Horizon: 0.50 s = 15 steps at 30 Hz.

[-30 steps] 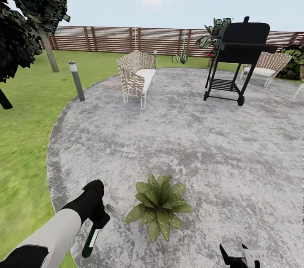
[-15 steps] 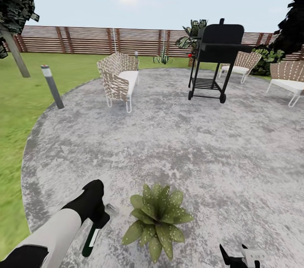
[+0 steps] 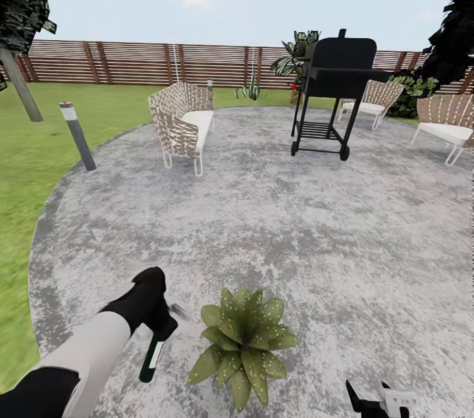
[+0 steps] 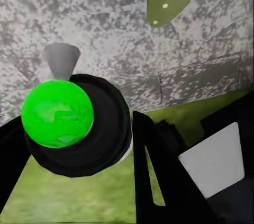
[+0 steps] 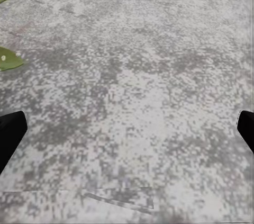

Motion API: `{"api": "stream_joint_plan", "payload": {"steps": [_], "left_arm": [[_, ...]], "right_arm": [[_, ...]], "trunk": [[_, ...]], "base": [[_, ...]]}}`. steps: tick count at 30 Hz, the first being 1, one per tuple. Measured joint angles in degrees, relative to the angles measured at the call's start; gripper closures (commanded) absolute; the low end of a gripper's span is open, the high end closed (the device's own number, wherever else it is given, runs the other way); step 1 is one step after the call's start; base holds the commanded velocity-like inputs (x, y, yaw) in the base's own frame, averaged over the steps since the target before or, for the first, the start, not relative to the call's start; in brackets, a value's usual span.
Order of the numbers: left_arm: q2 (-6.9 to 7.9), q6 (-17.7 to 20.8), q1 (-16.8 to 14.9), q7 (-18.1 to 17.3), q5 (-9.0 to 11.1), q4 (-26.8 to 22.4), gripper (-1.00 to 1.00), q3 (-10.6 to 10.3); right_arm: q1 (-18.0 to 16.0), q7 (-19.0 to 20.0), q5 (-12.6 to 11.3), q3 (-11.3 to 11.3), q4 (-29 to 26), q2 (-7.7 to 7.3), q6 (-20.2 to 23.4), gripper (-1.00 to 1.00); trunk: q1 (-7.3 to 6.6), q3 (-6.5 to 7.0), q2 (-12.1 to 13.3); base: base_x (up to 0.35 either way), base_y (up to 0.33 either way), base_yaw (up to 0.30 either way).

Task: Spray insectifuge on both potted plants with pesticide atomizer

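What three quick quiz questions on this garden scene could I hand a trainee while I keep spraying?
1. True or false: the left gripper holds the pesticide atomizer beside the potted plant.
2. What stands nearest the black grill? A) the grey bollard lamp B) the wicker chair by the fence C) the potted plant
3. Fill in: the right gripper hangs open above the bare grey ____.

Key
1. True. In the head view the bottle hangs from the left gripper, just left of the plant's leaves.
2. B.
3. Patio. The right wrist view shows two fingertips wide apart over paving.
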Motion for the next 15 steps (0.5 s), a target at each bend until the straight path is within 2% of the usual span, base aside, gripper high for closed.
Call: {"api": "stream_joint_plan", "payload": {"steps": [3,5,9,15], "left_arm": [[0.01,0.0,0.2,-0.6,0.0,0.1,1.00,-3.9],[0.02,-0.1,0.3,-0.7,0.1,0.2,1.00,-5.3],[0.09,0.0,0.3,-0.7,0.0,0.5,1.00,-5.6],[0.12,0.1,0.2,-0.7,0.1,0.6,1.00,-5.5]], "right_arm": [[0.0,0.0,0.0,0.0,0.1,0.00,0.0,-1.00],[0.0,0.0,0.0,0.0,0.1,0.02,0.0,-1.00],[0.0,0.0,0.0,0.1,0.1,0.07,0.0,-1.00],[0.0,0.0,0.0,0.1,0.1,0.09,0.0,-1.00]], "trunk": [[0.00,0.00,0.0],[0.00,0.00,0.0],[0.01,0.00,0.0],[0.00,0.00,0.0]], "base": [[0.000,0.000,-0.264],[0.000,0.000,-0.295],[-0.038,0.155,-0.249],[-0.026,0.297,-0.026]]}}
